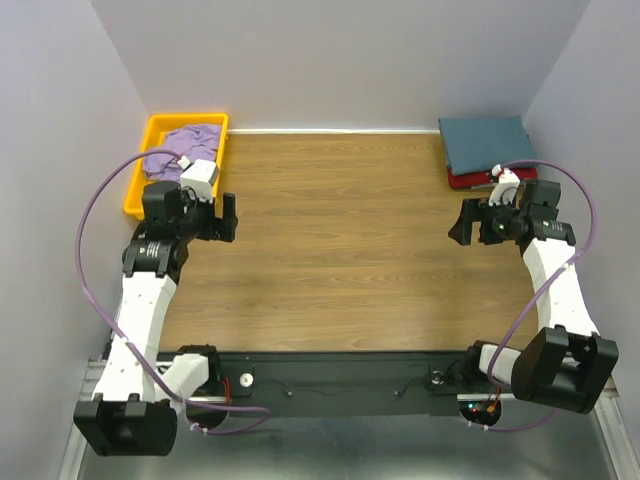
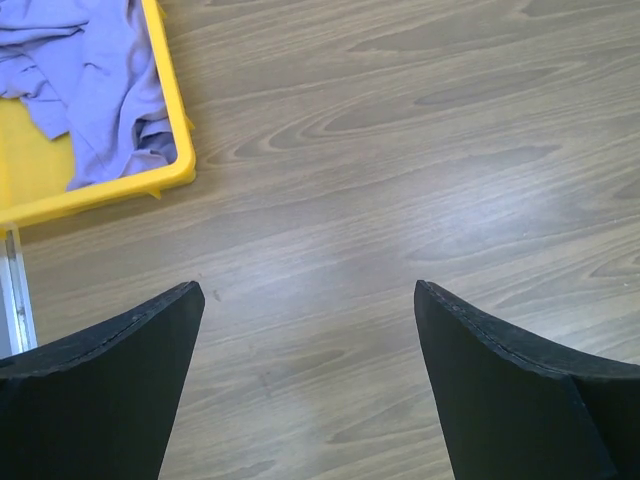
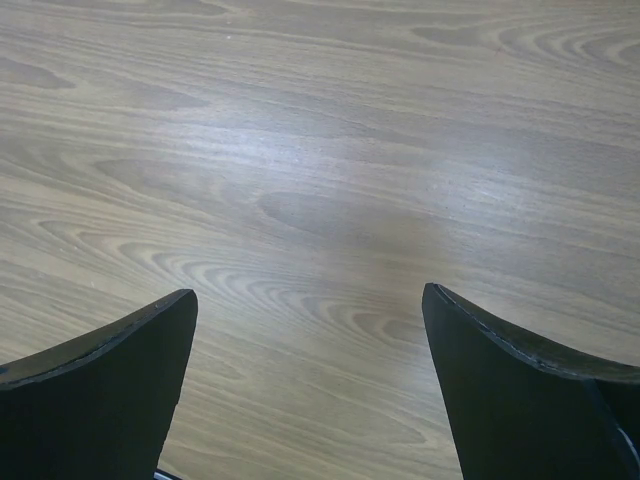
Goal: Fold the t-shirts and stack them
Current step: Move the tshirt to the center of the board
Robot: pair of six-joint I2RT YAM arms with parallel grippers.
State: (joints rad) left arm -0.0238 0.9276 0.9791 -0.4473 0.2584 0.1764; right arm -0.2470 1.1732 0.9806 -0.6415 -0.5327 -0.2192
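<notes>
A crumpled lavender-purple t-shirt (image 1: 185, 145) lies in the yellow tray (image 1: 140, 170) at the back left; the left wrist view shows it (image 2: 90, 80) at the upper left. At the back right a dark teal t-shirt (image 1: 485, 145), folded into a rectangle, rests on a folded red one (image 1: 470, 181). My left gripper (image 1: 222, 215) hovers open just right of the tray, nothing between its fingers (image 2: 110, 390). My right gripper (image 1: 465, 225) hangs open in front of the folded stack, over bare wood, fingers (image 3: 110, 390) empty.
The wooden table (image 1: 340, 240) spreads between the two arms. Grey walls close in the left, back and right. Purple cables loop off both arms. A black rail runs along the near edge with the arm bases.
</notes>
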